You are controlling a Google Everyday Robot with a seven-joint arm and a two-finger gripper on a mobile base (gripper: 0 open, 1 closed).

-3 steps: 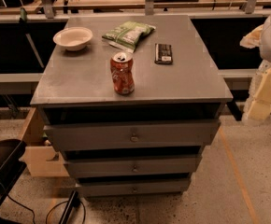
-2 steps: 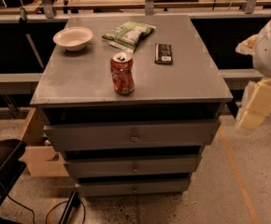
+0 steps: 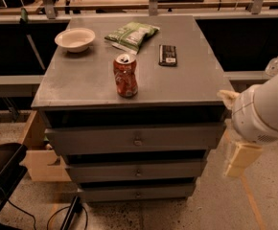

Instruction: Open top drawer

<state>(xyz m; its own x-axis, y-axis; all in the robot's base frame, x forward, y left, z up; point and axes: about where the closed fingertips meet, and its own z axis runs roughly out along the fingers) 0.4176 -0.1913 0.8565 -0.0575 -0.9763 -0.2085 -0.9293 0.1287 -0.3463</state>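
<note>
The top drawer (image 3: 96,139) is the widest grey front of three, just under the cabinet top, with a small round knob (image 3: 137,141) at its centre. It looks shut, with a dark gap above it. Two narrower drawers (image 3: 135,170) sit below it. My gripper (image 3: 238,160) shows as a cream-coloured part hanging under the arm's big white joint (image 3: 266,111). It is to the right of the cabinet at the height of the drawers, apart from the knob and touching nothing.
On the cabinet top stand a red soda can (image 3: 125,75), a white bowl (image 3: 75,38), a green snack bag (image 3: 131,34) and a black bar (image 3: 167,54). A wooden box (image 3: 36,150) and a black chair (image 3: 0,176) are at the left, and cables (image 3: 67,214) lie on the floor.
My arm and gripper have moved down and a little left, from beside the cabinet top to beside the drawers. The drawer and the things on top have not moved.
</note>
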